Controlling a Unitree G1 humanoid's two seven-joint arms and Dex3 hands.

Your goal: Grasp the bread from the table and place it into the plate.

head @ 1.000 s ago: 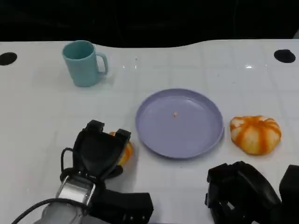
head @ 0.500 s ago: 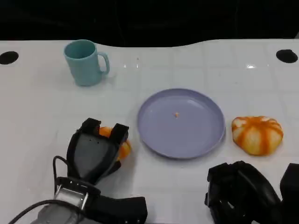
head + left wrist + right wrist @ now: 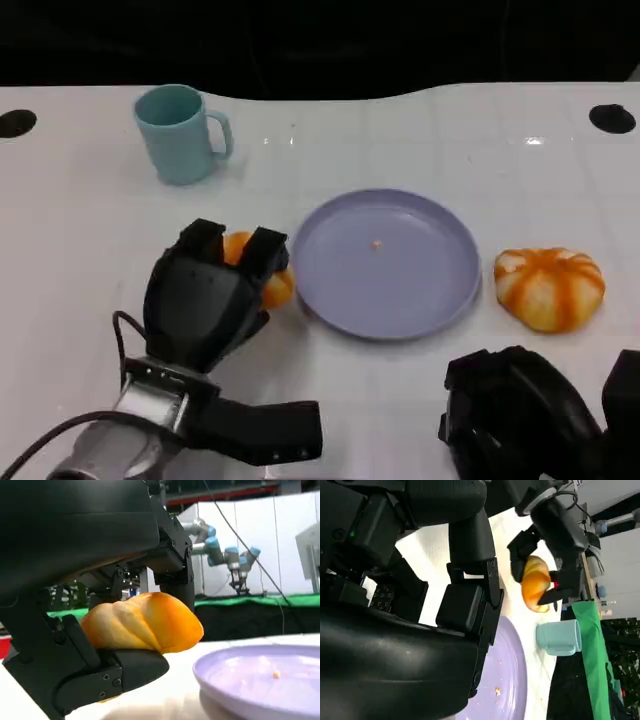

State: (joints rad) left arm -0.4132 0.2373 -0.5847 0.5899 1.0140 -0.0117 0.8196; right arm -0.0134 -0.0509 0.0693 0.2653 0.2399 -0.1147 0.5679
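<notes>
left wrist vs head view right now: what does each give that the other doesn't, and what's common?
Left wrist view alone: a side look at the bread clamped between the left robot hand's fingers, lifted off the table, plus a grey and blue arm in the room behind. Head view alone: the teal mug, a second orange-striped bun right of the plate, and the right robot hand low at the table's near edge. Both: the held bread beside the purple plate, and a crumb on the plate.

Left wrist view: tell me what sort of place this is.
Probably a robotics lab. Behind the white table stands an industrial robot arm with blue joints, white partition panels and a green-covered bench. Nearer, the left robot hand holds bread beside a purple plate.
</notes>
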